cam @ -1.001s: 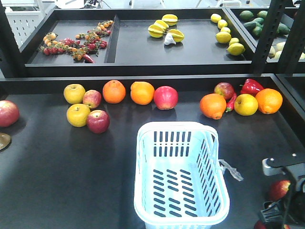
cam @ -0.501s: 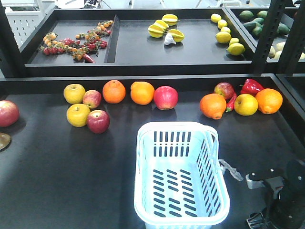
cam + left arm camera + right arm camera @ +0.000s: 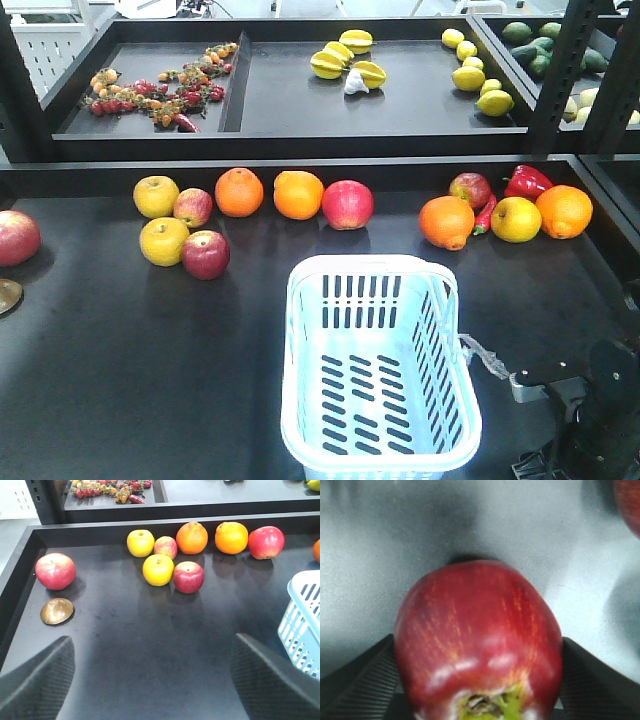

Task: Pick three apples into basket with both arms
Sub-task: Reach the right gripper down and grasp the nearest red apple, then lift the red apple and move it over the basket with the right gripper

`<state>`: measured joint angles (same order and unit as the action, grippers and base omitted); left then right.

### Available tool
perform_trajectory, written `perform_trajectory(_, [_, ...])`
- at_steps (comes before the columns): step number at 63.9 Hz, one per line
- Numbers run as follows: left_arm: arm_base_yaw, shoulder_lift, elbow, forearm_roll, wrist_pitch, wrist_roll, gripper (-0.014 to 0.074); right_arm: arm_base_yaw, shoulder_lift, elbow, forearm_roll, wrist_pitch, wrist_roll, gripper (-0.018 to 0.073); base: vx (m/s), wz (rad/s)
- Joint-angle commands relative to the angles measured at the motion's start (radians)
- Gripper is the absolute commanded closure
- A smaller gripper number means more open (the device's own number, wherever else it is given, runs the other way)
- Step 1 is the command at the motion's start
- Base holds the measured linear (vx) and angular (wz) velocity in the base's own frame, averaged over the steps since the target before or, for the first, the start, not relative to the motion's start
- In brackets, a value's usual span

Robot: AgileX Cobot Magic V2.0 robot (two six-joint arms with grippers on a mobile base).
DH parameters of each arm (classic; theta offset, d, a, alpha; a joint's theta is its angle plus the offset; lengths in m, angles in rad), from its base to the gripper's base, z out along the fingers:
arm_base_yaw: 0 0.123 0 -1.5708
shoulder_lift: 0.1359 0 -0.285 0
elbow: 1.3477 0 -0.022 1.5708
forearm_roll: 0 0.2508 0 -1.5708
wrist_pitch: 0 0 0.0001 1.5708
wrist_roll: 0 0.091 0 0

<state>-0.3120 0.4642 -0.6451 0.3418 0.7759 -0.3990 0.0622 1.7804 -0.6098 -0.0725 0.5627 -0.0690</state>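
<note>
A: What is this place like?

B: There is a big black table (image 3: 120, 380) with a raised edge. Behind it, at 12 o'clock, is a black shelf (image 3: 300, 110) with lemons (image 3: 470, 75) and tiny red fruits (image 3: 160, 90). On the table, fruit lies in a row: yellow apples (image 3: 156, 196), oranges (image 3: 239, 192) and a red pepper (image 3: 527, 182). A flat brown disc (image 3: 56, 611) lies by the left wall.

A: Did anything move?

B: Yes. A second ago a red apple sat in plain sight at 4 o'clock from the basket (image 3: 370, 262), under the right arm (image 3: 600, 420). Now the arm has come lower and closer to the basket, and it hides that apple in the front view. The basket and the fruit row have stayed put.

A: Where is that apple now?

B: The held apple (image 3: 475, 625) is in the right gripper (image 3: 477, 685). A black finger presses on each side of it. It is dark red with thin yellow streaks, it is shiny, and its green, fuzzy end faces the wrist camera.

A: And the other apples?

B: A dark red apple (image 3: 205, 254) lies at 10 o'clock from the basket, touching a yellow one. A bright red apple (image 3: 347, 204) lies at 12 o'clock, beside an orange. The basket is pale blue with slots, and there is no fruit in it.

A: And the left gripper (image 3: 155, 685)?

B: Its fingers are spread wide over bare table, holding nothing.
</note>
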Motion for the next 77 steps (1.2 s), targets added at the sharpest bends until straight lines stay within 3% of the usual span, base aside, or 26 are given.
perform_trajectory(1, [0.001,0.005,-0.024,0.015,-0.060,-0.013,0.0004,-0.001,-0.031,-0.032,-0.003,0.043,-0.007,0.0283,0.00,0.00])
perform_trajectory(15, [0.001,0.005,-0.024,0.015,-0.060,-0.013,0.0004,-0.002,-0.039,-0.083,-0.007,0.185,0.004,0.0316,0.00,0.00])
perform_trajectory(42, [0.001,0.005,-0.024,0.015,-0.060,-0.013,0.0004,-0.001,-0.421,-0.083,0.020,0.177,0.008,0.0314,0.00,0.00])
perform_trajectory(51, [0.001,0.005,-0.024,0.015,-0.059,-0.013,0.0004,-0.001,-0.583,-0.083,0.140,0.176,-0.009,0.0314,0.00,0.00])
perform_trajectory(58, [0.001,0.005,-0.024,0.015,-0.059,-0.013,0.0004,-0.001,-0.667,-0.083,0.251,0.180,-0.081,0.0314,0.00,0.00])
perform_trajectory(77, [0.001,0.005,-0.024,0.015,-0.059,-0.013,0.0004,-0.001,-0.736,-0.083,0.680,0.210,-0.568,0.0314,0.00,0.00])
